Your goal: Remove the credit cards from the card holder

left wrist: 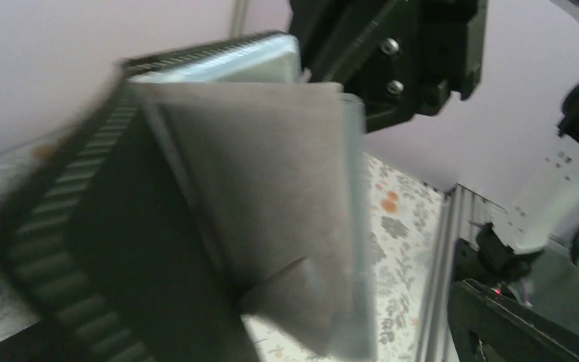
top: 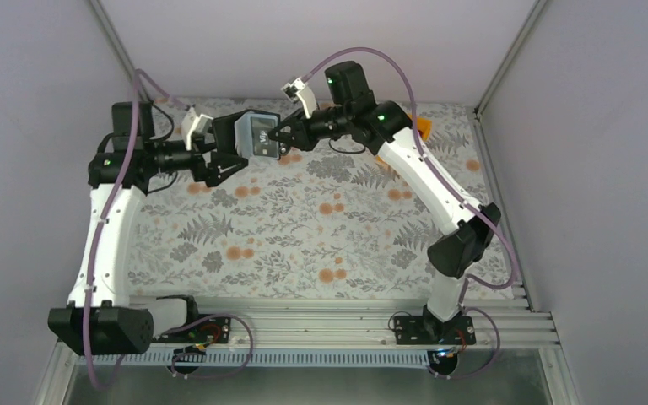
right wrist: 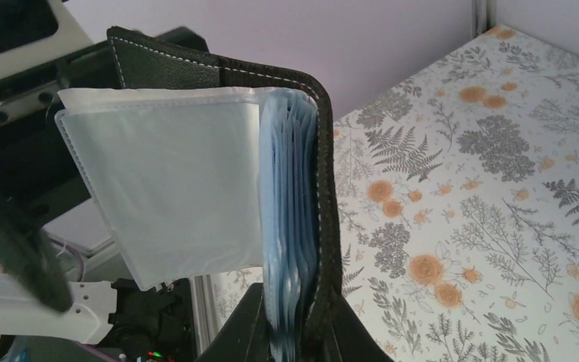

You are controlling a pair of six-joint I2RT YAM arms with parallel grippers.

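The card holder (top: pixel 249 131) hangs in the air at the back of the table, open, its black cover (right wrist: pixel 219 72) spread behind the bluish-grey clear sleeves (right wrist: pixel 286 226). One black card with white marks (top: pixel 261 135) shows through a sleeve; the other credit cards are hidden. My right gripper (right wrist: pixel 301 309) is shut on the sleeve stack and one cover from the right, and it also shows in the top view (top: pixel 283 137). My left gripper (top: pixel 229 150) is open at the holder's other flap; one finger (left wrist: pixel 513 328) stands well away from the grey sleeve (left wrist: pixel 271 196).
An orange plastic bin (top: pixel 423 126) sits at the back right, partly behind the right arm. The floral tablecloth (top: pixel 321 228) lies under both arms. A metal rail (top: pixel 321 325) runs along the near edge, and walls close in on three sides.
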